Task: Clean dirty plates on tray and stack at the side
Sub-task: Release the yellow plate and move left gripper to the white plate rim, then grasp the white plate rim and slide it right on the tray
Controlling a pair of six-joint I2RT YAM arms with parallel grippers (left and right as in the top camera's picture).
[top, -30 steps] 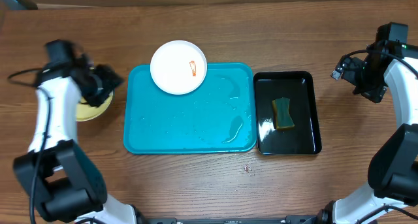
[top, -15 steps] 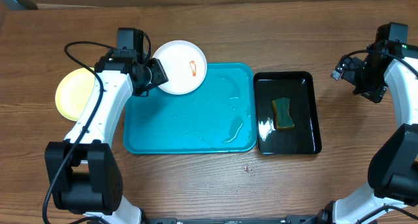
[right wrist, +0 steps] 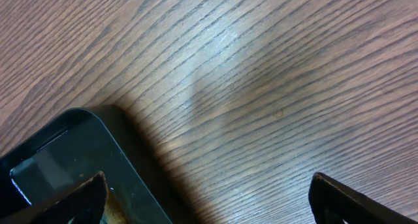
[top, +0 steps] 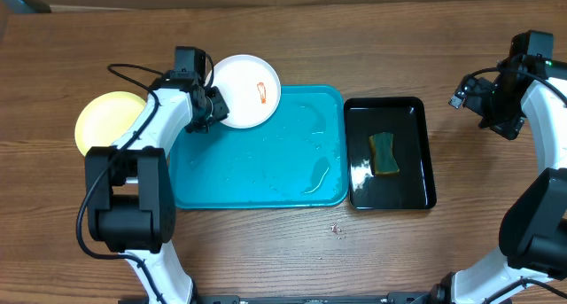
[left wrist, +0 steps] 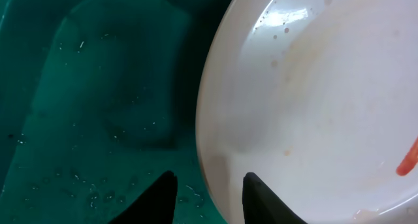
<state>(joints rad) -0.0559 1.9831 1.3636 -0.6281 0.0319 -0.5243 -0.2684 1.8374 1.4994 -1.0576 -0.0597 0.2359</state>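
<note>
A white plate with an orange-red smear rests on the far left corner of the turquoise tray, overhanging its rim. My left gripper is at that plate's near-left edge. In the left wrist view its jaws are open and straddle the plate's rim. One finger is over the plate, the other over the wet tray, with tray showing between finger and rim. A pale yellow plate lies on the table left of the tray. My right gripper hangs wide open over bare wood.
A glossy black tray stands right of the turquoise tray and holds a green-and-yellow sponge. Water streaks lie on the turquoise tray's right half. A few crumbs lie on the wood in front of it.
My left arm has swung right from over the yellow plate to the white plate's edge, and its jaws have narrowed. The yellow plate now lies mostly uncovered. The right arm has not moved.
</note>
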